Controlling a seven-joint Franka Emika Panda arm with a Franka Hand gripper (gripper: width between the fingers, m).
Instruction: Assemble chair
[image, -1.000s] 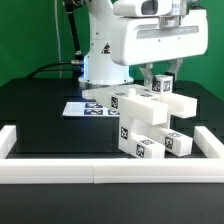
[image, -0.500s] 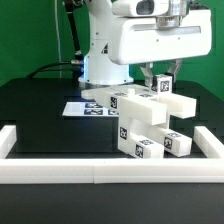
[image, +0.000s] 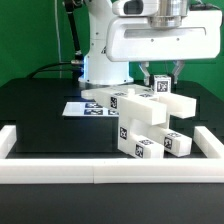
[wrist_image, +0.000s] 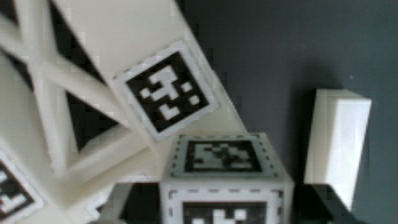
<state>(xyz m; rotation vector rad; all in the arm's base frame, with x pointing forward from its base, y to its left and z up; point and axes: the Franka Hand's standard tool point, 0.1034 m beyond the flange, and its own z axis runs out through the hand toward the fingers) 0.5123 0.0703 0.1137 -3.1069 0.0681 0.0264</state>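
The partly built chair (image: 143, 122) is a stack of chunky white tagged blocks standing right of centre, just behind the front rail. My gripper (image: 161, 78) hangs over its upper back end, shut on a small white tagged cube (image: 160, 87) that sits just above the chair's top block. In the wrist view the cube (wrist_image: 222, 172) lies between my dark fingers (wrist_image: 143, 205), with my gripper (wrist_image: 222, 203) closed on its sides. Beyond it lie a slanted chair piece with a large tag (wrist_image: 169, 88) and a plain white block edge (wrist_image: 338, 135).
The marker board (image: 82, 108) lies flat on the black table at the chair's left in the exterior view. White border rails (image: 95, 172) run along the front and up both sides. The robot's base (image: 100, 60) stands behind the chair.
The arm has stayed at the same height, and the small cube is no higher. The gripper has closed on the cube and the chair has not moved.
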